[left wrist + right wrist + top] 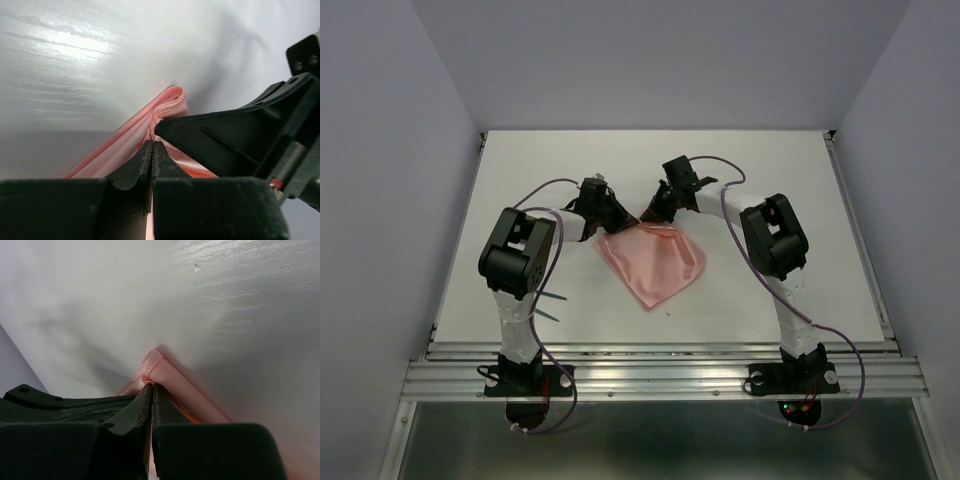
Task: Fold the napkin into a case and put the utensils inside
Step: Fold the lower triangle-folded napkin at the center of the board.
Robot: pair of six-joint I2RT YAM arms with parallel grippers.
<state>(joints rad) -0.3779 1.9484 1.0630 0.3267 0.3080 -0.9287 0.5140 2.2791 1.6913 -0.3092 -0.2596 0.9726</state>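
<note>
Salmon-pink napkin: thin, soft square cloth (653, 265); lies flat on the middle of the table as a slanted four-cornered shape, one point towards the arm bases and one towards the far edge; at the far corner the wrist views show several layers stacked and rolled over; not yet a narrow pouch
White table: smooth, matt white tabletop (770, 180); carries the napkin and the utensils; an aluminium rail runs along its near edge
Left gripper: black two-finger gripper (152, 147); reaches in from the left to the napkin's far corner; fingers pressed together with a sliver of pink cloth showing between them, so clamped on the napkin
Right gripper: black two-finger gripper (152, 390); comes in from the right to the same far corner, just beside the left gripper; fingers closed tight with pink cloth pinched in the seam, a rolled fold bulging just past the tips
Teal-green utensils: thin, slender plastic handles (556, 298); lie on the table left of the napkin, apart from it; mostly hidden behind the left arm (515, 260), so their number cannot be told
Purple cables: thin looping leads (735, 225); run along both arms down to the bases
</note>
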